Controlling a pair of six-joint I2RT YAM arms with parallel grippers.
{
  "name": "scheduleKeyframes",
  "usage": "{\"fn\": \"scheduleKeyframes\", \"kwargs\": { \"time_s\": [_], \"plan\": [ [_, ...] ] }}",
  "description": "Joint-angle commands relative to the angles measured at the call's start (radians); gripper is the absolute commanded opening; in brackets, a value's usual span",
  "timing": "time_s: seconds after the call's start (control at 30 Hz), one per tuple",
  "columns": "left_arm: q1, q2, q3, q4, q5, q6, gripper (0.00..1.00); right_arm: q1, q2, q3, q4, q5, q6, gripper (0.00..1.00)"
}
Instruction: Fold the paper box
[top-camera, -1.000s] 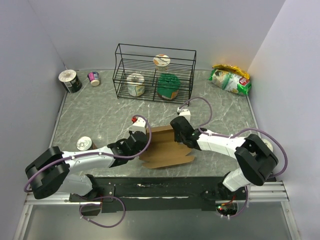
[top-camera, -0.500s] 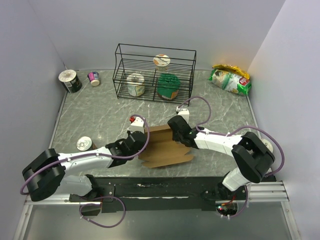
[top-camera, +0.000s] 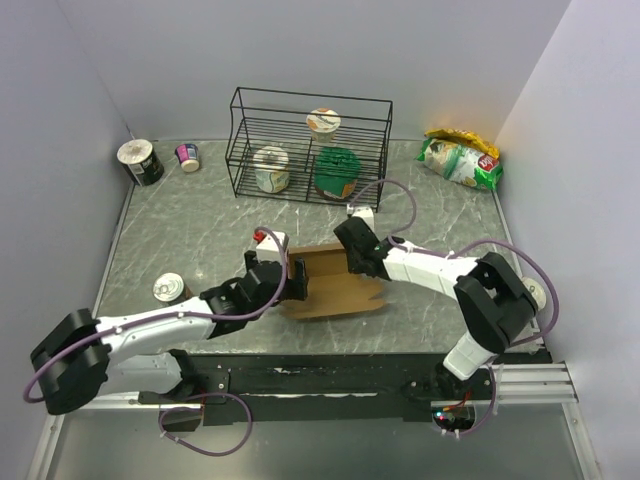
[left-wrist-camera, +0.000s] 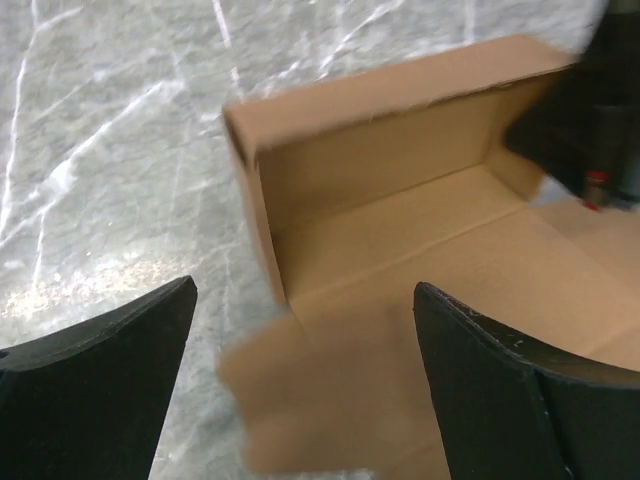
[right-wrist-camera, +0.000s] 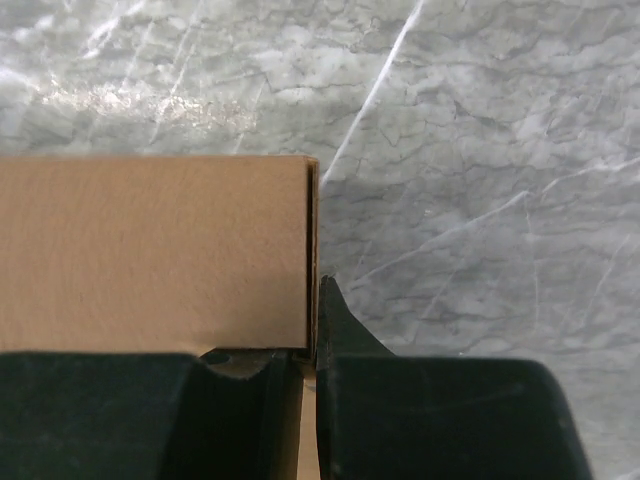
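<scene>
Here, a half-formed plain brown cardboard box sits low centre on the grey marbled surface, between two hands.
The left hand gapes wide at the box's left end, gripping nothing; the right hand is pinched on its right wall. The raised walls enclose a bare cardboard floor. Upper centre, a black wire rack holds a white printed cup, a green-lidded tub and, higher up, another cup.

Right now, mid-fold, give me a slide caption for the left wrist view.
Open left tool facing the half-folded paper box on the marble table, right tool clamped on its wall.
</scene>
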Motion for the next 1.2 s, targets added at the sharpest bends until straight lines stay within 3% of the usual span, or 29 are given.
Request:
{"fn": "scheduleKeyframes", "kwargs": {
  "time_s": [0.0,0.17,0.3,0.47,0.67,0.7,0.9,1.1,1.17],
  "plan": [
    [0.011,-0.115,0.033,-0.011,0.078,-0.002,0.96,-0.027,0.050,0.070,-0.207,-0.081,-0.130,0.07],
    [0.101,-0.217,0.045,-0.016,0.235,0.061,0.96,-0.039,0.073,0.153,-0.313,-0.205,-0.189,0.07],
    [0.244,-0.269,0.042,0.018,0.477,0.080,0.96,-0.052,0.126,0.217,-0.397,-0.329,-0.263,0.07],
    [0.405,-0.197,0.042,0.084,0.683,0.066,0.96,-0.056,0.238,0.349,-0.541,-0.421,-0.323,0.10],
    [0.465,-0.076,0.008,0.214,0.835,0.037,0.96,-0.067,0.327,0.500,-0.630,-0.438,-0.334,0.40],
    [0.469,-0.056,0.005,0.227,0.848,0.034,0.96,-0.065,0.332,0.516,-0.637,-0.434,-0.328,0.50],
    [0.492,0.013,0.000,0.248,0.862,0.063,0.96,-0.065,0.333,0.662,-0.661,-0.434,-0.315,0.80],
    [0.528,0.101,0.011,0.277,0.857,0.066,0.96,-0.079,0.314,0.803,-0.689,-0.396,-0.297,0.99],
    [0.541,0.122,0.004,0.305,0.854,0.040,0.96,-0.096,0.278,0.825,-0.675,-0.382,-0.276,0.99]
  ]
}}
